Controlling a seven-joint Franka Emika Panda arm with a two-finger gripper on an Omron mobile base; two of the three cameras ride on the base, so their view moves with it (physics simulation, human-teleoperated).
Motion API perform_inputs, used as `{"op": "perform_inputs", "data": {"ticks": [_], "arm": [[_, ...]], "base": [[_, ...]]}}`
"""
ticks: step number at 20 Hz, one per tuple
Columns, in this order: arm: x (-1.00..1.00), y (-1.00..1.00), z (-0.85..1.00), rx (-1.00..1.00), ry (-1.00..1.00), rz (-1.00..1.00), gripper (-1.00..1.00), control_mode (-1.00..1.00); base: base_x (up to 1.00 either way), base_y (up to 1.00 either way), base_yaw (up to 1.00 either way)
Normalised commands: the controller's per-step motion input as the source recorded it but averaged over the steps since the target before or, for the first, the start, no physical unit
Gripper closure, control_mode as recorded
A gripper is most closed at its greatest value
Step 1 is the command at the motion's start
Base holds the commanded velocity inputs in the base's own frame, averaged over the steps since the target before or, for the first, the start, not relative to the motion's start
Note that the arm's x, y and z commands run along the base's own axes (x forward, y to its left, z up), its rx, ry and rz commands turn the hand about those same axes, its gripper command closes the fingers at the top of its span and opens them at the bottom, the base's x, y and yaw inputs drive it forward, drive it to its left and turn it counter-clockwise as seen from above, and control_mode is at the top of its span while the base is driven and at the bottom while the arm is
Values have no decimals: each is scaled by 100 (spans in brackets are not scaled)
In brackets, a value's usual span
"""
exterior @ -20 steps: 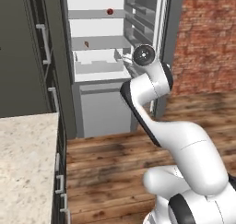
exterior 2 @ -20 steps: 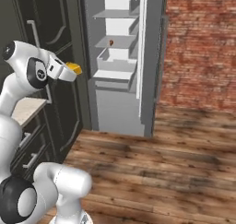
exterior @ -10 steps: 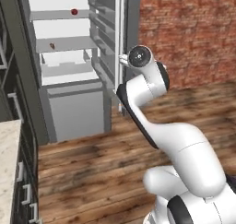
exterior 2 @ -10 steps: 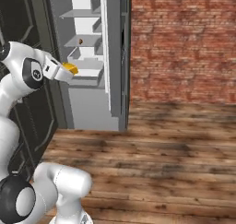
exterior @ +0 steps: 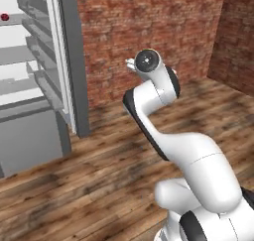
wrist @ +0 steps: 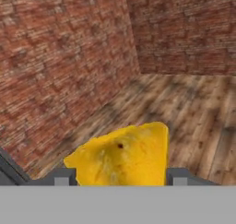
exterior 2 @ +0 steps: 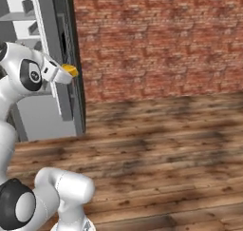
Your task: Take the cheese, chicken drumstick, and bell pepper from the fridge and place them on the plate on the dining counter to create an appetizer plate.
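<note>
- The gripper (wrist: 120, 178) is clamped on the yellow cheese (wrist: 123, 155) wedge, which sits between the two finger tips
- In the right base view the cheese (exterior 2: 70, 70) pokes out ahead of the hand, in front of the open fridge (exterior 2: 52, 59)
- The bell pepper (exterior: 5, 17) lies on an upper fridge shelf
- Brick wall (exterior: 149, 31) and wooden floor (exterior 2: 161, 144) lie beyond

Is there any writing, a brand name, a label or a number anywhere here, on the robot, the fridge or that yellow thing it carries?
None: no words, numbers or signs can be read in these pictures.
The cheese in the gripper is plain yellow, with only a small dark spot.
The fridge shows bare shelves and grey panels, no label.
The brick wall and the robot's white arm carry no markings.
</note>
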Motion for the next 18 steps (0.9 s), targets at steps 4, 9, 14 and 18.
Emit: {"op": "perform_inputs", "data": {"ticks": [4, 9, 14, 18], "arm": [[0, 0, 0, 0, 0, 0, 100, 100], [0, 0, 0, 0, 0, 0, 100, 100], [0, 0, 0, 0, 0, 0, 100, 100], [0, 0, 0, 0, 0, 0, 100, 100]], "base": [[10, -86, -45], [12, -77, -48], [34, -46, -46], [47, -17, -45]]}}
